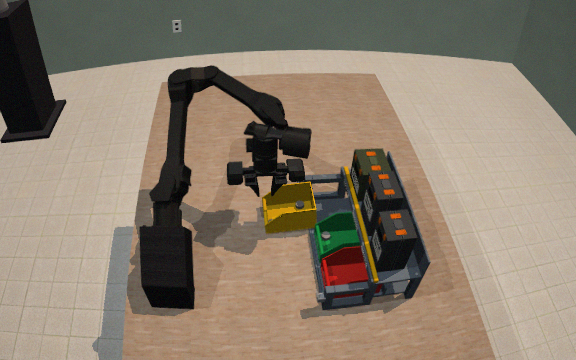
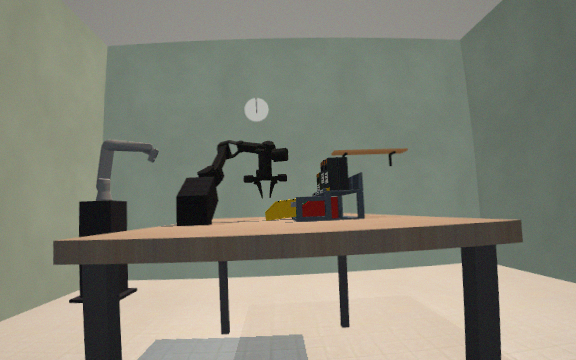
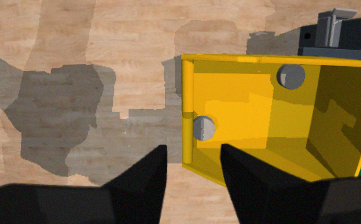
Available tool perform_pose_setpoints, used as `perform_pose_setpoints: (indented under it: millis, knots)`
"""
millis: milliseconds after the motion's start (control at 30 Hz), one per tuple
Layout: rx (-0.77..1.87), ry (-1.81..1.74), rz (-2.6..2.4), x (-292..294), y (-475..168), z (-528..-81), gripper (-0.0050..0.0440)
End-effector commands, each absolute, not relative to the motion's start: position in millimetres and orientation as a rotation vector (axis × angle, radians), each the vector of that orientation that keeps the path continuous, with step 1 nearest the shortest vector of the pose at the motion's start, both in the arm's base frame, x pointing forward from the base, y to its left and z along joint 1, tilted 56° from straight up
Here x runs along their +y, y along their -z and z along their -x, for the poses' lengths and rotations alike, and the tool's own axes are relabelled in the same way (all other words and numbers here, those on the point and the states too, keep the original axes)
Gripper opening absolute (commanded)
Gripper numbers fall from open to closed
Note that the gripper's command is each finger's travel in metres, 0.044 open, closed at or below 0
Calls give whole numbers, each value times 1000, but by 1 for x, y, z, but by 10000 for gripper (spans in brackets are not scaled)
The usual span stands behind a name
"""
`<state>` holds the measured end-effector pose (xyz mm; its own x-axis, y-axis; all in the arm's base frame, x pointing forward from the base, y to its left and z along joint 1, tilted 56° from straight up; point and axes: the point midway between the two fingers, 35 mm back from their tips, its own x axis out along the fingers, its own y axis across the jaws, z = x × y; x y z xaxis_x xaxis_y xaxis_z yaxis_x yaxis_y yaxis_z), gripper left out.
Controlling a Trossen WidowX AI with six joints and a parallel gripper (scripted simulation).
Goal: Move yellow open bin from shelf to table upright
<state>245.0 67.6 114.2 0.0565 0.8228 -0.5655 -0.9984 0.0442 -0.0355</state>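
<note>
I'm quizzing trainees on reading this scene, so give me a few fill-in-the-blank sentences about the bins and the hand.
1. The bin nearest the hand is coloured ____.
2. On the shelf, the green bin sits next to the ____ bin.
3. The wrist view shows ____ round grey parts inside the yellow bin.
4. The hand hangs above the bin and holds ____.

Missing words: yellow; red; two; nothing
</note>
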Motion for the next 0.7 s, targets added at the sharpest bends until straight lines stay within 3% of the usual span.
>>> perform_pose_setpoints:
  millis: [0,567,667]
  knots:
    - [444,-1460,493,68,-116,-247,150]
    - [445,-1461,494,67,-116,-246,150]
    - [444,-1461,493,60,-122,-269,150]
